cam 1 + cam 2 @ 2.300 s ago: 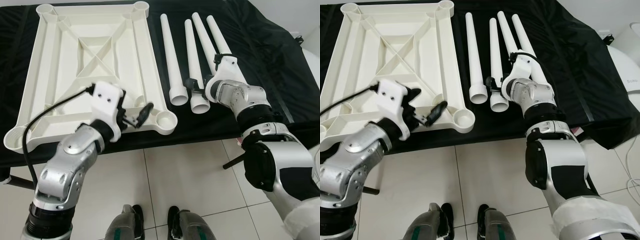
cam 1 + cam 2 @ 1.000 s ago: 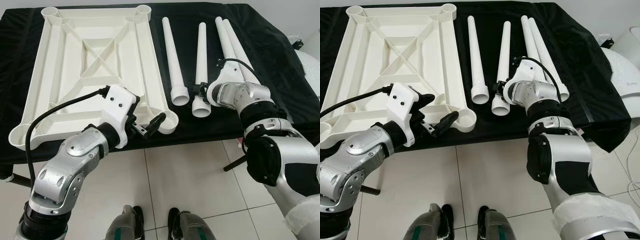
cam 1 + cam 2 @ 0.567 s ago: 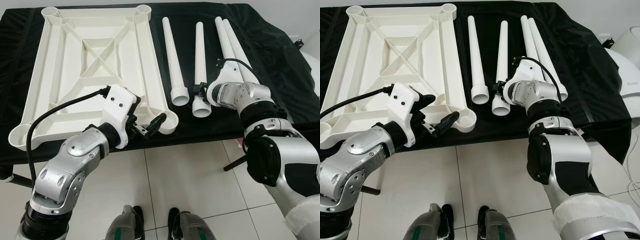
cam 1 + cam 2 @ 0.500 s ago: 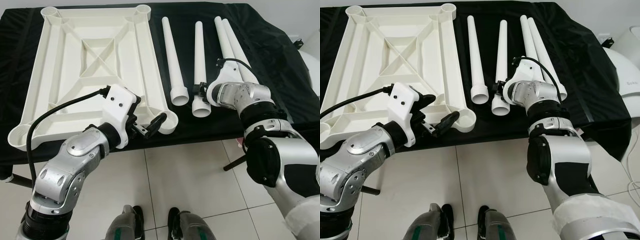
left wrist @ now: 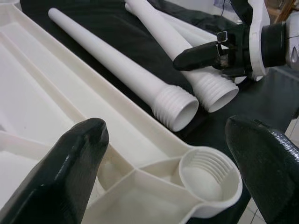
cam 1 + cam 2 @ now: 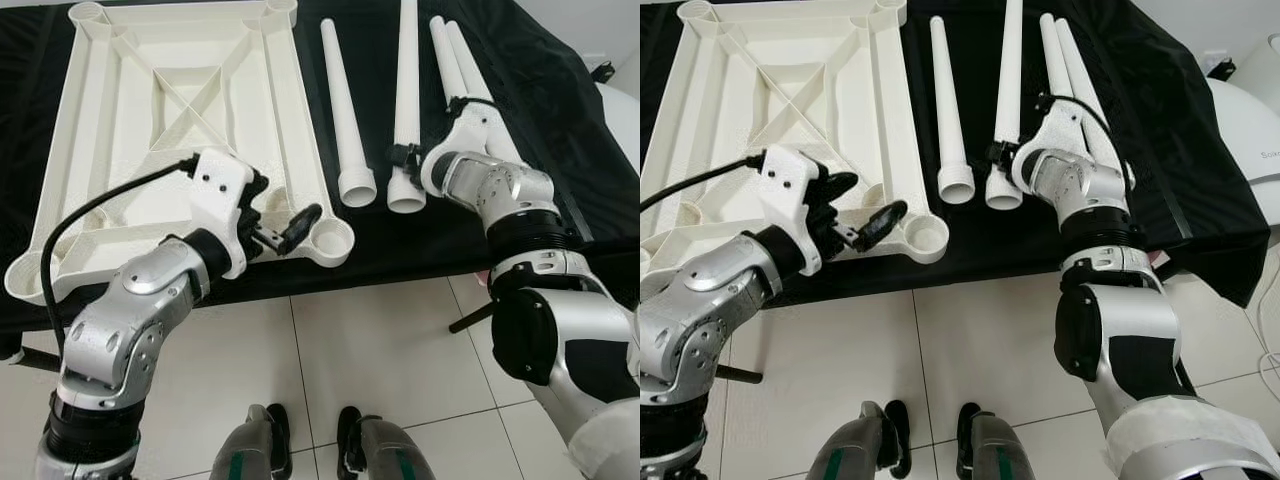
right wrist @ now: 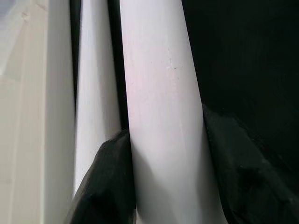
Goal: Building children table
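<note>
A white table top [image 6: 300, 130] lies upside down on black cloth, with a threaded socket [image 6: 332, 237] at its near right corner. To its right are several white legs. My left gripper [image 6: 280, 215] hovers open just above the top beside that socket [image 5: 205, 175], holding nothing. My right gripper [image 6: 405, 165] is shut on the second leg [image 6: 406, 90] just above its threaded end [image 5: 217, 91]. In the right wrist view the black fingers [image 7: 107, 182] clasp the leg [image 7: 159, 116]. Another leg [image 6: 340, 100] lies between the held one and the top.
Two more legs [image 6: 455, 50] lie side by side behind my right wrist. The black cloth [image 6: 560, 120] hangs over the front edge above a white tile floor [image 6: 400, 350]. A white rounded object [image 6: 1250, 130] stands at the far right. My feet show below.
The held leg has swung so that it points straighter away, its far end reaching the picture's top edge. My left gripper stays open by the corner socket. The camera has shifted a little.
</note>
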Controlling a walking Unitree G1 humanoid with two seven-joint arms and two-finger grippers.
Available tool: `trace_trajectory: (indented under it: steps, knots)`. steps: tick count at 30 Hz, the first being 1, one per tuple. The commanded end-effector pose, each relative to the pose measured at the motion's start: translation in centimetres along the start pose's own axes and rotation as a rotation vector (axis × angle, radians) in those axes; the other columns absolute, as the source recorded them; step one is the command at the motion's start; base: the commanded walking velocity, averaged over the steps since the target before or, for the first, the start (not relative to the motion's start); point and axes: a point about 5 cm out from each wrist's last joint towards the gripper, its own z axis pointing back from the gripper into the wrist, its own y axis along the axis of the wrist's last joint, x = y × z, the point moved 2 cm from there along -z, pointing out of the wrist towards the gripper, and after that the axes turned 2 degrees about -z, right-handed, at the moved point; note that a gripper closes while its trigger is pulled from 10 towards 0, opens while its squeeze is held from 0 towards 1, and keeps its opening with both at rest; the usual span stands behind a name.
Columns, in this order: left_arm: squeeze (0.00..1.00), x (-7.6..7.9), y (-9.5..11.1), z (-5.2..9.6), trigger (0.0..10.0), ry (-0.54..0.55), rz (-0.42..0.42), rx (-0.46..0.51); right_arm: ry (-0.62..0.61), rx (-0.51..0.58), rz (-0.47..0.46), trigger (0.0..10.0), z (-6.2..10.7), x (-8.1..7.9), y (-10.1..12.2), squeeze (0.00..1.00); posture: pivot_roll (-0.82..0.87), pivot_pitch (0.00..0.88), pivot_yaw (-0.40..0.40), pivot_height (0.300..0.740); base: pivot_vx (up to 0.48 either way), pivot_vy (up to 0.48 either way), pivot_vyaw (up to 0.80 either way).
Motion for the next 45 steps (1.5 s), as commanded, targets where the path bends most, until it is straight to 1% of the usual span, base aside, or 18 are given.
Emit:
trace_trajectory:
  steps: [1,2,3,4,5,6,8,9,11,13,18,21,23,29,32,37,40,45]
  knots:
    - [0.00,0.0,-0.2,0.0,10.0,-0.004,0.014,0.002,0.037,0.090,0.000,10.0,0.5,-0.3,2.0,0.00,-0.05,0.201,-0.038,0.740,0.000,0.000,0.00]
    - [0.00,0.0,-0.2,0.0,10.0,-0.004,0.014,0.002,0.037,0.090,0.000,10.0,0.5,-0.3,2.0,0.00,-0.05,0.201,-0.038,0.740,0.000,0.000,0.00]
    - [0.00,-0.2,-0.1,0.0,10.0,0.000,0.011,0.005,0.077,0.156,0.001,10.0,0.9,-0.8,3.1,0.00,-0.05,0.197,-0.039,0.740,0.000,0.000,0.00]
    - [0.00,-0.2,-0.1,0.0,10.0,0.000,0.011,0.005,0.077,0.156,0.001,10.0,0.9,-0.8,3.1,0.00,-0.05,0.197,-0.039,0.740,0.000,0.000,0.00]
    - [0.00,-0.5,-0.1,0.0,10.0,0.011,0.014,0.010,0.107,0.220,0.018,10.0,1.4,-1.2,4.1,0.00,-0.05,0.192,-0.041,0.740,0.000,0.000,0.00]
    - [0.00,-0.5,-0.1,0.0,10.0,0.011,0.014,0.010,0.107,0.220,0.018,10.0,1.4,-1.2,4.1,0.00,-0.05,0.192,-0.041,0.740,0.000,0.000,0.00]
    - [0.00,-1.6,0.5,-0.1,10.0,0.049,0.027,0.034,0.183,0.293,0.049,10.0,2.1,-1.9,5.2,0.00,-0.04,0.182,-0.042,0.740,0.000,0.000,0.00]
    - [0.00,-1.6,0.5,-0.1,10.0,0.049,0.027,0.034,0.183,0.293,0.049,10.0,2.1,-1.9,5.2,0.00,-0.04,0.182,-0.042,0.740,0.000,0.000,0.00]
    - [0.00,-3.9,1.5,-0.4,10.0,0.128,0.004,0.063,0.247,0.308,0.079,10.0,2.5,-2.4,4.5,0.00,-0.03,0.173,-0.039,0.740,0.000,0.000,0.00]
    - [0.00,-4.1,1.6,-0.4,10.0,0.134,0.002,0.065,0.252,0.306,0.082,10.0,2.5,-2.5,4.3,0.00,-0.03,0.173,-0.039,0.740,0.000,0.000,0.00]
    - [0.00,-5.6,2.4,-0.9,10.0,0.177,0.015,0.074,0.344,0.351,0.125,10.0,3.3,-3.1,3.0,0.00,-0.02,0.167,-0.031,0.740,0.000,0.000,0.00]
    - [0.00,-7.2,3.0,-1.5,10.0,0.230,0.072,0.079,0.376,0.343,0.167,10.0,3.6,-3.1,1.5,0.00,-0.02,0.162,-0.021,0.740,0.000,0.000,0.00]
    - [0.00,-7.9,3.6,-1.9,10.0,0.241,0.098,0.099,0.390,0.336,0.163,10.0,3.7,-3.0,0.8,0.00,-0.02,0.163,-0.010,0.740,0.000,0.000,0.00]
    - [0.00,-8.3,3.7,-2.4,10.0,0.243,0.082,0.090,0.399,0.341,0.167,10.0,4.0,-3.1,0.5,0.00,-0.03,0.166,0.000,0.740,0.000,0.000,0.00]
    - [0.00,-8.3,2.6,-3.1,10.0,0.247,0.068,0.037,0.406,0.363,0.174,10.0,4.5,-3.0,0.2,0.00,-0.04,0.169,0.009,0.740,0.000,0.000,0.00]
    - [0.00,-8.0,2.0,-3.5,10.0,0.252,0.071,0.021,0.417,0.393,0.183,10.0,5.0,-3.0,-0.2,0.00,-0.03,0.165,0.012,0.740,0.000,0.000,0.00]
    - [0.00,-7.7,1.7,-3.6,10.0,0.261,0.039,0.014,0.435,0.425,0.199,10.0,5.5,-3.3,-0.7,0.00,-0.03,0.157,0.018,0.740,0.000,0.000,0.00]
    - [0.00,-7.2,0.4,-4.0,10.0,0.261,0.068,-0.006,0.471,0.458,0.174,10.0,6.3,-3.9,-1.6,0.00,-0.04,0.124,0.029,0.740,0.000,0.000,0.00]
